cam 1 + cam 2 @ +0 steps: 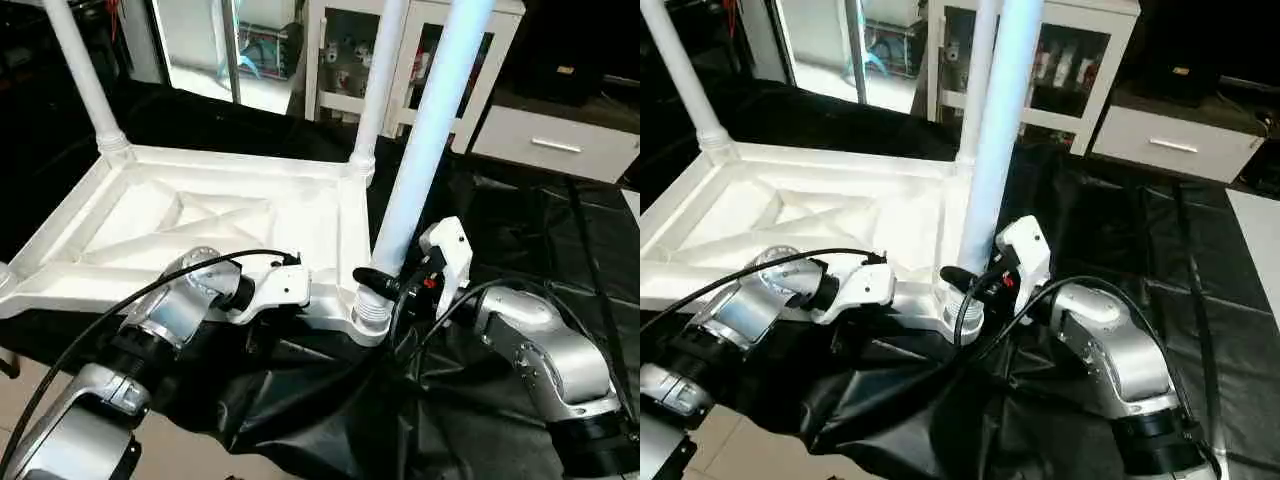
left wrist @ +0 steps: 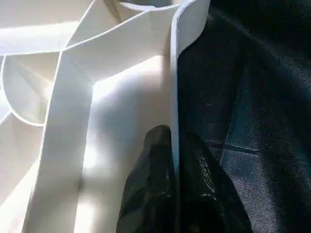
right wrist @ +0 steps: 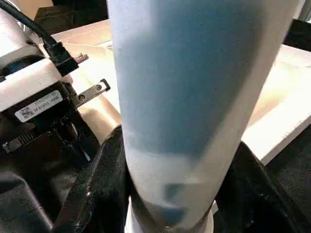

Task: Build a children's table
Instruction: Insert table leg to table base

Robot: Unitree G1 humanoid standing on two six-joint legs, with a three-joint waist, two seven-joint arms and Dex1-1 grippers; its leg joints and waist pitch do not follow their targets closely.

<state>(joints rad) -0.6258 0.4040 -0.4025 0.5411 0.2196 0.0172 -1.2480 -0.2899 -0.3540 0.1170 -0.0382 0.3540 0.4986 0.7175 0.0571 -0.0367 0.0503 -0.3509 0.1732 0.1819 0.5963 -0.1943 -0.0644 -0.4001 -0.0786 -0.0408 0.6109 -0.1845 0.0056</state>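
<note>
Three tapered white legs (image 1: 432, 130) rise from the ribbed plastic tabletop (image 1: 200, 215), inverted on glossy black cloth (image 1: 1200, 260), seen from the head. At the left wrist, the left gripper (image 2: 176, 184) pinches the thin raised rim. At the right wrist, the right gripper (image 3: 165, 194) clasps the nearest leg's smooth round base.

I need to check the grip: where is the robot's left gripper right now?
In the left wrist view, the left gripper is pinched on the raised rim of the upturned white plastic square tabletop, by the black cloth.
</note>
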